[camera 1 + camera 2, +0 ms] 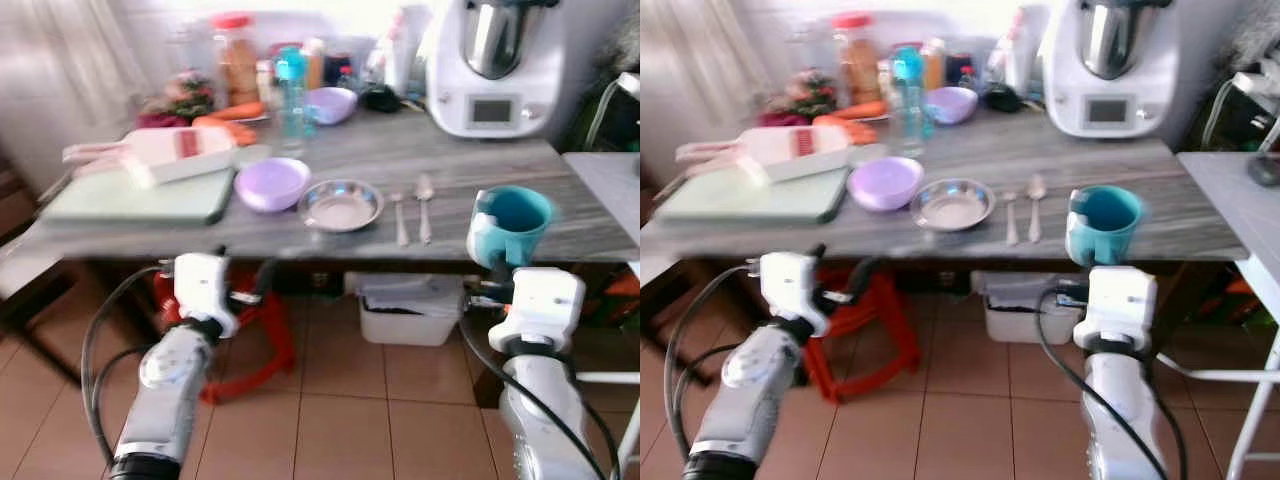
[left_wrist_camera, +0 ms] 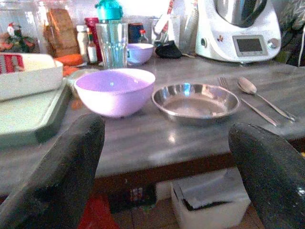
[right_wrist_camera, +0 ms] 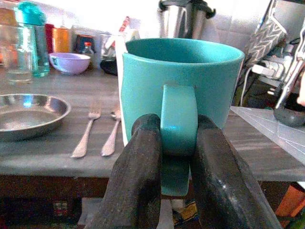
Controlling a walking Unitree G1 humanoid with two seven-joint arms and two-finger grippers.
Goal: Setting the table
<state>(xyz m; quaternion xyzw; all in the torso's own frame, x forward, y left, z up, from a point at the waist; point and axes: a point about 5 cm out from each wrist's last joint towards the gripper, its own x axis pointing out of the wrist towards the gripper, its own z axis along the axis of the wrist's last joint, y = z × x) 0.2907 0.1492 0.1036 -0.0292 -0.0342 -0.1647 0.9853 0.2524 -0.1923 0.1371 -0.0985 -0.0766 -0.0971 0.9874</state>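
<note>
My two silver arms reach forward from the bottom of the head view, over a tiled floor. My right gripper (image 3: 178, 157) is clamped on the handle of a teal mug (image 1: 510, 225), one black finger on each side of it, and holds the mug upright at the front edge of the grey table (image 1: 460, 165), near its right end. The mug's base hangs a little above the level of the table top, clear of it.

My left gripper (image 2: 167, 167) hangs a little above the level of the table's front edge with its fingers spread wide and nothing between them. It points at the lilac bowl (image 1: 272, 184) and the shallow steel dish (image 1: 340, 204) just beside it.

To the right of the dish lie a fork (image 1: 399, 217) and a spoon (image 1: 424, 205), side by side, handles toward me. Left of the bowl sits a pale green cutting board (image 1: 130, 198) with a white slicer (image 1: 175, 153) resting on its far edge. Further back stand a glass (image 2: 112, 45), a teal-capped bottle (image 1: 289, 72), a second small lilac bowl (image 1: 331, 104), carrots (image 1: 230, 113) and jars. A white kitchen machine (image 1: 495, 65) stands at the far right corner. Under the table are a white bin (image 1: 410, 310) and a red stool (image 1: 255, 345).
</note>
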